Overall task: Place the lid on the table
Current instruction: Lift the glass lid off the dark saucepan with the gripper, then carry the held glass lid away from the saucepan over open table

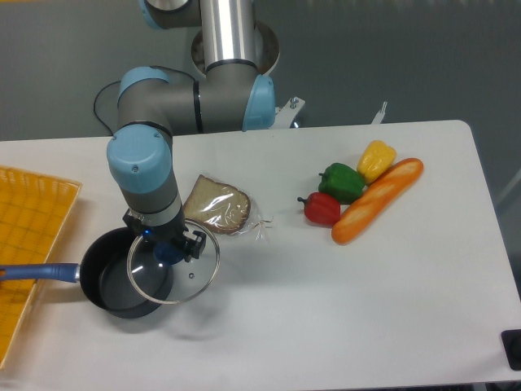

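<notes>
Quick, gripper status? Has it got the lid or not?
Gripper: closed on the lid's blue knob, holding the lid lifted and offset over the saucepan; not yet on the table.

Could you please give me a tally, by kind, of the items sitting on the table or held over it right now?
Peppers: 3, yellow, green, red
Baguette: 1
Bagged bread slice: 1
Saucepan: 1
Lid: 1, in the gripper
Tray: 1
Total: 8
</notes>
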### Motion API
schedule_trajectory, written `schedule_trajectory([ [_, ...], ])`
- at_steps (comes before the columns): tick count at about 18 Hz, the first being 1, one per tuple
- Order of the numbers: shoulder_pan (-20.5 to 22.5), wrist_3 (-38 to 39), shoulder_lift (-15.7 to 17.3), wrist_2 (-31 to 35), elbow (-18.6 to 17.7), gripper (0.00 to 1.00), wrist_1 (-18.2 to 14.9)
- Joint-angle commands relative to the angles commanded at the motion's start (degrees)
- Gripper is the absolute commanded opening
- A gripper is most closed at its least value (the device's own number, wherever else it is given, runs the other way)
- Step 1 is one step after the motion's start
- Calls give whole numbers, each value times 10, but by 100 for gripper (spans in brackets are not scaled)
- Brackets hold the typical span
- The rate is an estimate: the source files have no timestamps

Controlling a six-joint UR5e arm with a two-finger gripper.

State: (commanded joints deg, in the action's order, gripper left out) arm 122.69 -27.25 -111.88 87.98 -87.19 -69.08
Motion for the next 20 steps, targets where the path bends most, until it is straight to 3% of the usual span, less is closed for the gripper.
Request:
schedule_trajectory([
  [8, 8, -4, 0, 1, -4, 44, 0],
  [20, 62, -93, -7, 0, -4, 44, 1],
])
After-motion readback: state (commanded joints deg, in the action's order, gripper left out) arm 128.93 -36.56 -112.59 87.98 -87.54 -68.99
